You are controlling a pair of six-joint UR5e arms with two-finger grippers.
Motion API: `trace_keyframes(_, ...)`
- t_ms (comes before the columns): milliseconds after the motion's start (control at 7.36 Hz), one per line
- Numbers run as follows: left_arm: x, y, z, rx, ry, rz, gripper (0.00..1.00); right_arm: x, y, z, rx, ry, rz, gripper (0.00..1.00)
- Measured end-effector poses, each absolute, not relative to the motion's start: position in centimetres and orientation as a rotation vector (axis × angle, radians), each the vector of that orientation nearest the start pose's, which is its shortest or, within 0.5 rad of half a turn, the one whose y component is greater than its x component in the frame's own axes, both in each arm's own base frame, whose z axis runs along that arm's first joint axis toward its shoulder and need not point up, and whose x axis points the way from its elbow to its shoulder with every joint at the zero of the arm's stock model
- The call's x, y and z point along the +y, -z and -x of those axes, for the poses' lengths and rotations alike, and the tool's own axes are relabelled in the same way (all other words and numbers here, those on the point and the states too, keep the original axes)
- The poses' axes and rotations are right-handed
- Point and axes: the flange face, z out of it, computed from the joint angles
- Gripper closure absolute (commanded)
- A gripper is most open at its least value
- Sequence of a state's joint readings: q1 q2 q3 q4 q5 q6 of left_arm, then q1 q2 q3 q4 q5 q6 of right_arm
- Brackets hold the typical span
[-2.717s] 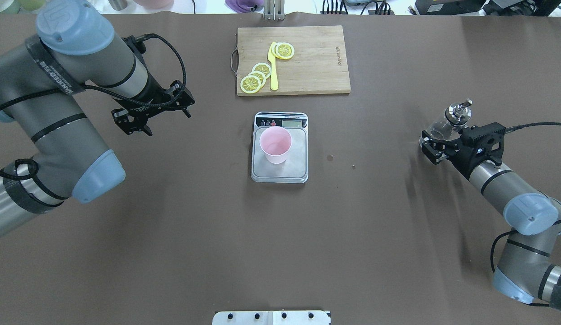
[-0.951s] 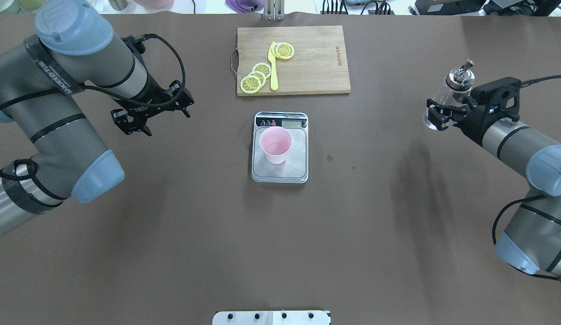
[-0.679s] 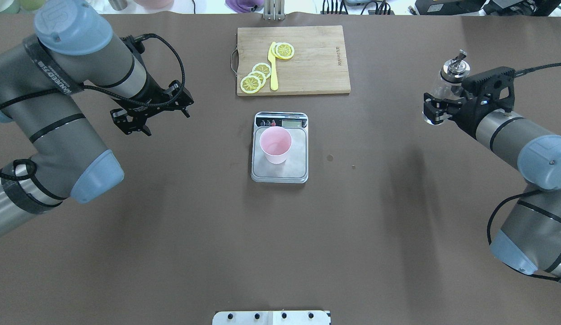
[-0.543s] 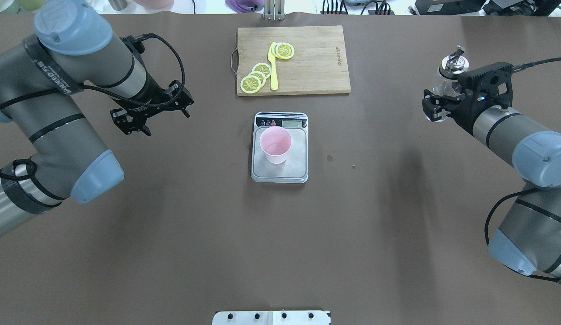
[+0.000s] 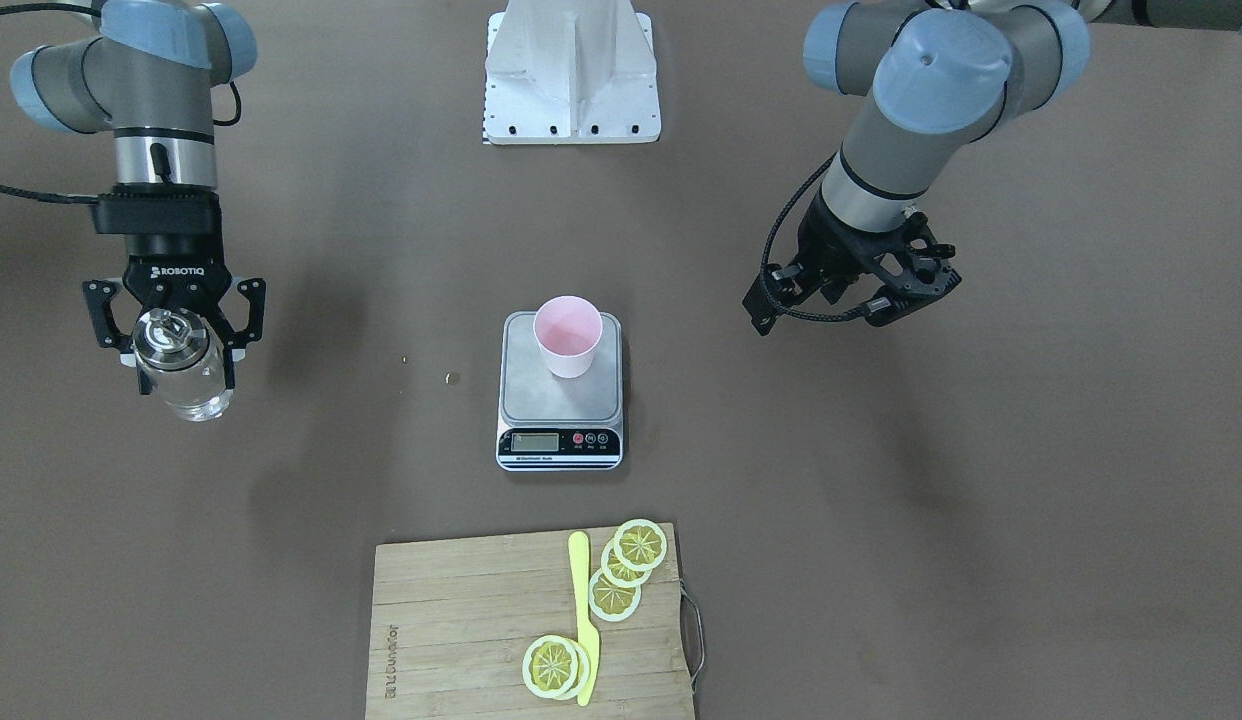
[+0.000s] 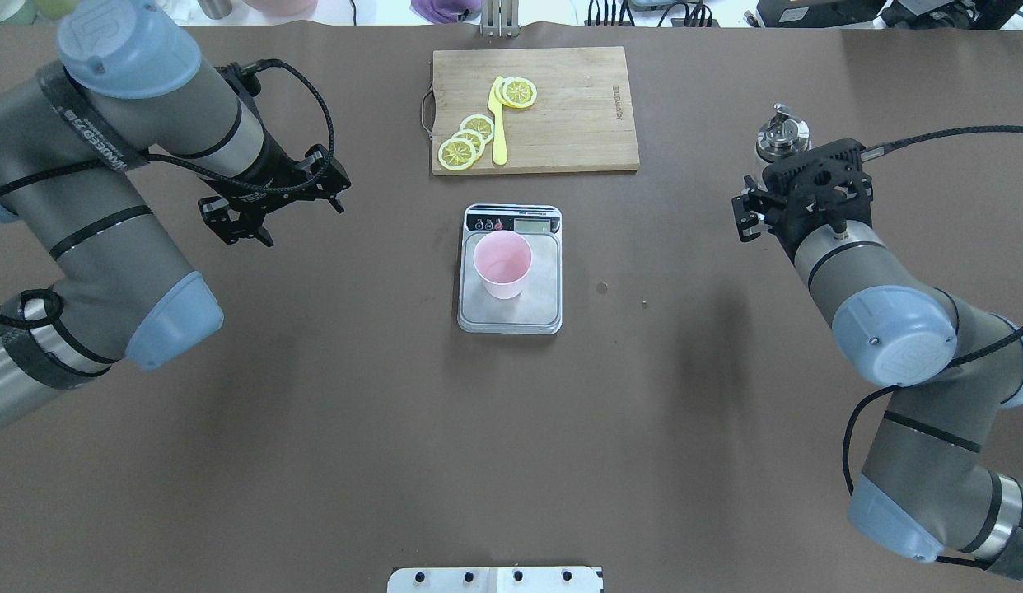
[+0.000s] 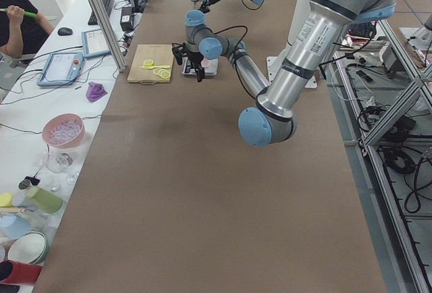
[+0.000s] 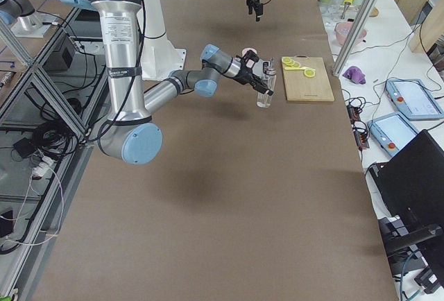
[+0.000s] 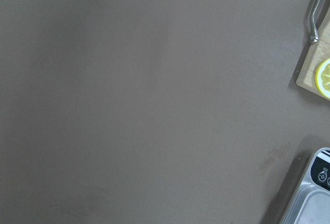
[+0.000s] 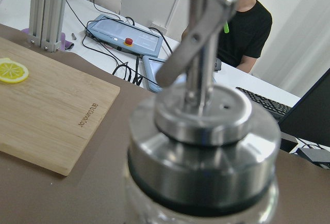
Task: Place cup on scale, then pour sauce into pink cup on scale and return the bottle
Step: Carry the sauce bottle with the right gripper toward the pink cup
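Observation:
The pale pink cup [image 5: 568,336] [image 6: 502,263] stands upright on the steel scale [image 5: 561,405] [image 6: 545,284] in the middle of the table. Far to the robot's right, my right gripper [image 5: 184,383] is shut on the clear glass bottle [image 5: 193,395], which is held upright with its metal cap and spout [image 6: 780,137] [image 10: 201,126] on top. Clear sauce shows in its lower part. Its base is clear of the table. My left gripper [image 5: 831,306] [image 6: 287,217] hangs open with nothing in it, left of the scale.
A wooden cutting board [image 6: 577,115] [image 5: 461,620] with lemon slices [image 6: 466,142] and a yellow knife [image 6: 498,123] lies beyond the scale. Two small spots [image 6: 601,287] mark the table right of the scale. A person sits past the table's far edge in the right wrist view.
The right arm has carried the bottle toward the far side of the table and swung its wrist round, so the bottle now stands upright. The left arm has barely moved.

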State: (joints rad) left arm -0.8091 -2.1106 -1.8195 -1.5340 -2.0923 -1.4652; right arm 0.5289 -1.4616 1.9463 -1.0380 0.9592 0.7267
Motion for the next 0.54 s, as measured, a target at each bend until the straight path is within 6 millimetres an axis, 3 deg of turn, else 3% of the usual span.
trace_keyframes(272,-51.1,-25.4,-37.1,0.872,0.466,0.129,0.01,-40.3,-32.6,35.9,-0.422,0.072,-1.057,1.0)
trace_keyframes(543,-51.0,-25.7,-37.1,0.867,0.466,0.133,0.01,-39.9,-29.5,36.6,-0.474,0.11,-1.07,1.0)
